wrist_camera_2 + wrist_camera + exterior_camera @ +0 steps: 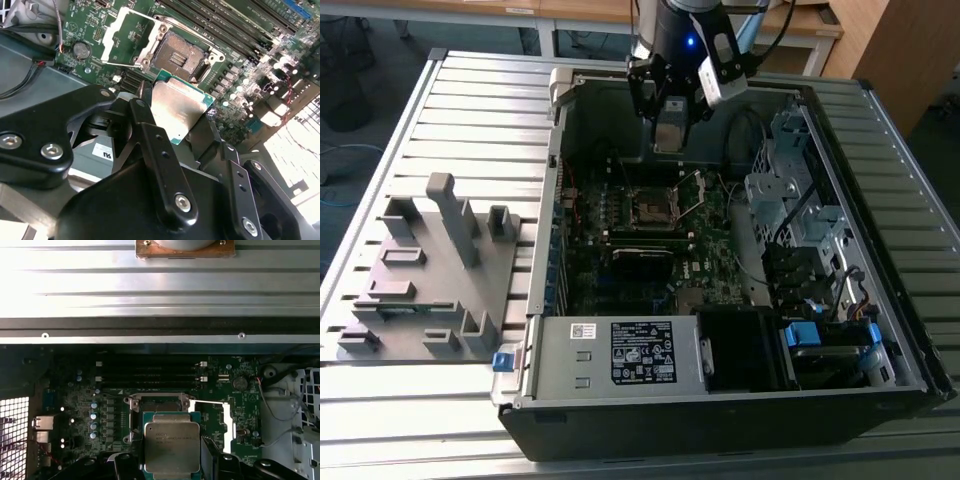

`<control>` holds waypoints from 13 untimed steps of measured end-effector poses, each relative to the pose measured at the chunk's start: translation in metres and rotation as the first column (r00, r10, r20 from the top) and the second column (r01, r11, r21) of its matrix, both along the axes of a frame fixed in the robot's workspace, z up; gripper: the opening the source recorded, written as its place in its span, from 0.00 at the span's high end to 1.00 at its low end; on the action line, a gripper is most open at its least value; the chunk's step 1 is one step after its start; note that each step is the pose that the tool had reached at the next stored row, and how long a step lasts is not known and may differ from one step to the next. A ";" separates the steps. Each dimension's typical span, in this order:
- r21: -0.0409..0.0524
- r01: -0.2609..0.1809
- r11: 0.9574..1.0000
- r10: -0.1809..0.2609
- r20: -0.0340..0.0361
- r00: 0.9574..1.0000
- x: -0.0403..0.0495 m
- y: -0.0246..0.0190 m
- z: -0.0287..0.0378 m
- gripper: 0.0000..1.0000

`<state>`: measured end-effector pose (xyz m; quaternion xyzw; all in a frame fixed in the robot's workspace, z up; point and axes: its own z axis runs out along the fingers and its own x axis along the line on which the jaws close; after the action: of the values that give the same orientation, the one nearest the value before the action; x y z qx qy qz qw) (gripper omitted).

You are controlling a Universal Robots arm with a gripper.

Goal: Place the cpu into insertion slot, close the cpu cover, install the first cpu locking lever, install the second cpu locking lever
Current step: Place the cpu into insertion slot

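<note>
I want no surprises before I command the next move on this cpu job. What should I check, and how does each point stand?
1. gripper shut on the cpu: ok.
2. insertion slot bare, nothing in it: ok.
3. cpu cover swung open beside the slot: ok.
4. cpu seated in the slot: not ok, it hangs above the circuit board.
5. cpu squared with the slot: cannot tell.

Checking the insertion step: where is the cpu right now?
In the second wrist view the cpu is clamped in the gripper, held just short of the empty insertion slot.
</note>
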<state>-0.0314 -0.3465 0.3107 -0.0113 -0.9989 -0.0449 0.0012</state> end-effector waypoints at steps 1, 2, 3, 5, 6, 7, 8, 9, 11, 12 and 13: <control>0.000 -0.001 1.000 0.001 0.000 1.000 0.0000 -0.0002 -0.0015 0.46; 0.000 -0.001 1.000 0.001 0.001 1.000 0.0000 -0.0003 -0.0031 0.46; 0.000 -0.002 1.000 0.002 0.001 1.000 0.0000 -0.0005 -0.0045 0.46; 0.000 -0.003 1.000 0.003 0.001 1.000 0.0000 -0.0009 -0.0073 0.46; 0.000 -0.003 1.000 0.003 0.001 1.000 0.0000 -0.0011 -0.0085 0.46; 0.000 -0.004 1.000 0.004 0.002 1.000 0.0000 -0.0012 -0.0100 0.46; 0.000 -0.004 1.000 0.004 0.002 1.000 0.0001 -0.0014 -0.0113 0.46; 0.000 -0.005 1.000 0.005 0.003 1.000 0.0000 -0.0016 -0.0127 0.46; 0.000 -0.006 1.000 0.006 0.004 1.000 0.0000 -0.0020 -0.0153 0.46; 0.000 -0.006 1.000 0.006 0.005 1.000 -0.0001 -0.0021 -0.0165 0.46; 0.000 -0.007 1.000 0.007 0.006 1.000 -0.0002 -0.0023 -0.0179 0.46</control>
<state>-0.0316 -0.3488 0.2929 -0.0076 -0.9990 -0.0450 -0.0016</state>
